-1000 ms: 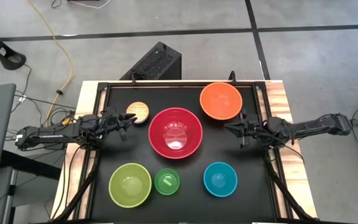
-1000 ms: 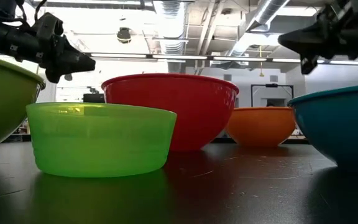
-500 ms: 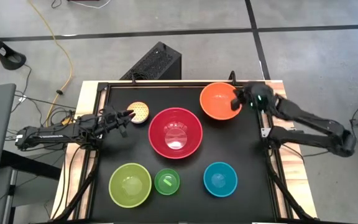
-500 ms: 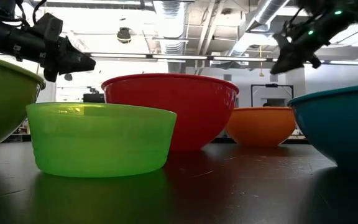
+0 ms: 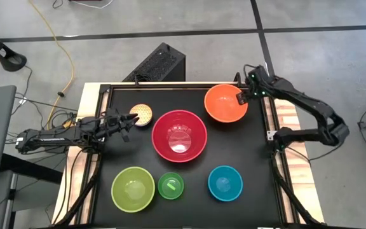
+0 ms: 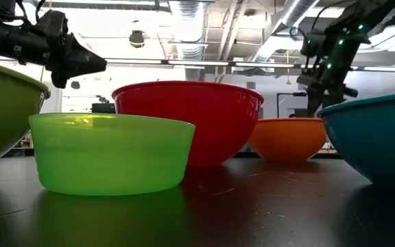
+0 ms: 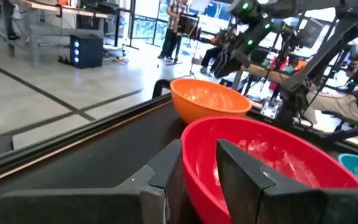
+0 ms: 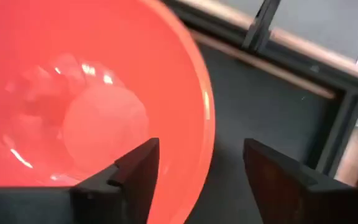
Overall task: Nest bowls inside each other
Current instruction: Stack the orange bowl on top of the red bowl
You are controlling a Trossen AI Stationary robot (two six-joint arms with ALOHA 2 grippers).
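Six bowls stand upright on the black table (image 5: 259, 159): red (image 5: 179, 135) in the middle, orange (image 5: 225, 103) far right, small patterned yellow (image 5: 142, 114) far left, lime green (image 5: 133, 188), small green (image 5: 170, 186) and blue (image 5: 225, 182) along the near side. My right gripper (image 8: 201, 165) is open and slants down over the orange bowl's right rim (image 8: 207, 118). One finger is over the inside, the other outside, and neither touches. My left gripper (image 5: 129, 122) hovers level beside the yellow bowl, slightly open and holding nothing.
A raised black frame rail (image 5: 267, 108) runs along the table's right side, close to my right gripper. A black box (image 5: 159, 62) stands beyond the far edge. There is bare table between the orange and blue bowls (image 5: 246, 143).
My right gripper has swung from the table's right middle toward the far edge and come down a little. It has tipped from level to slanting down over the orange bowl's right rim, and has opened. No bowl has moved.
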